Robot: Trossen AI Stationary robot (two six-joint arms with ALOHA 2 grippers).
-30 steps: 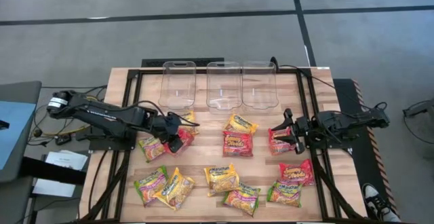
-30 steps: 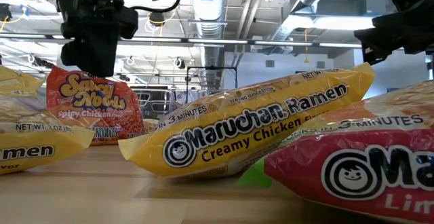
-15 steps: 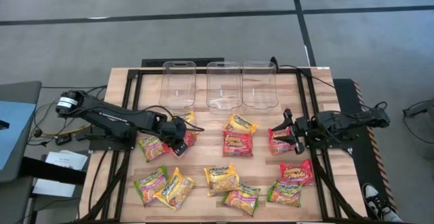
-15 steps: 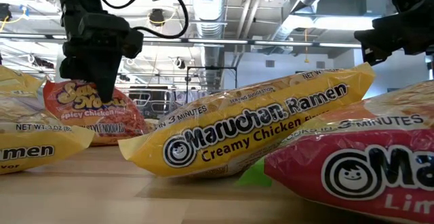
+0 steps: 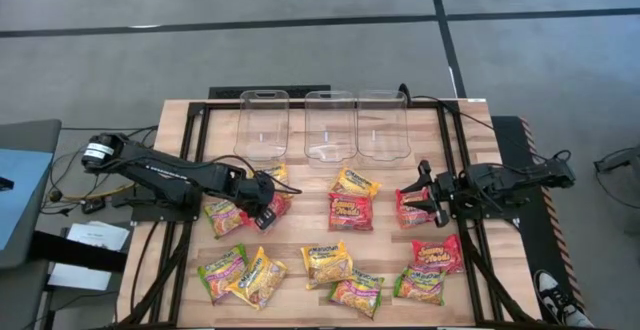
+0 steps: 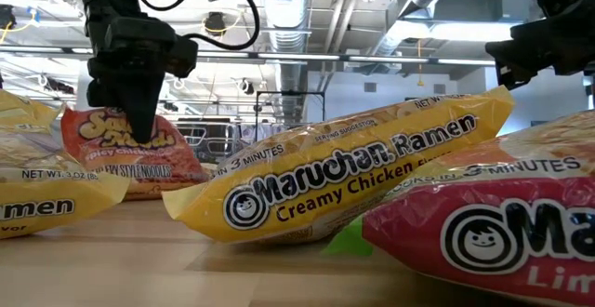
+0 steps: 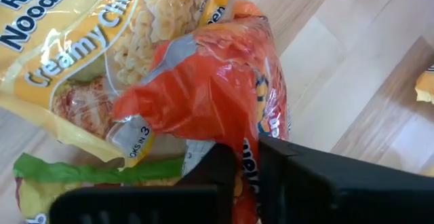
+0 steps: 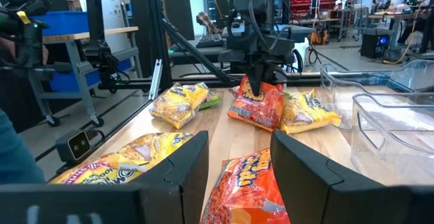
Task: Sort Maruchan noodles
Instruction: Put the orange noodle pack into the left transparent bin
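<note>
The left gripper (image 5: 265,213) has pinched shut on a red Spicy Noodz packet (image 7: 224,102) at about nine o'clock on the table (image 5: 300,235), beside a yellow Creamy Chicken packet (image 7: 102,47). The right gripper (image 5: 418,202) waits at three o'clock, fingers apart over another red packet (image 8: 244,183).

the left arm reaches across the table's left side, its left gripper (image 5: 263,211) pointing down with fingers pinched together. the right gripper (image 5: 408,201) waits at the right, fingers parted.
</note>
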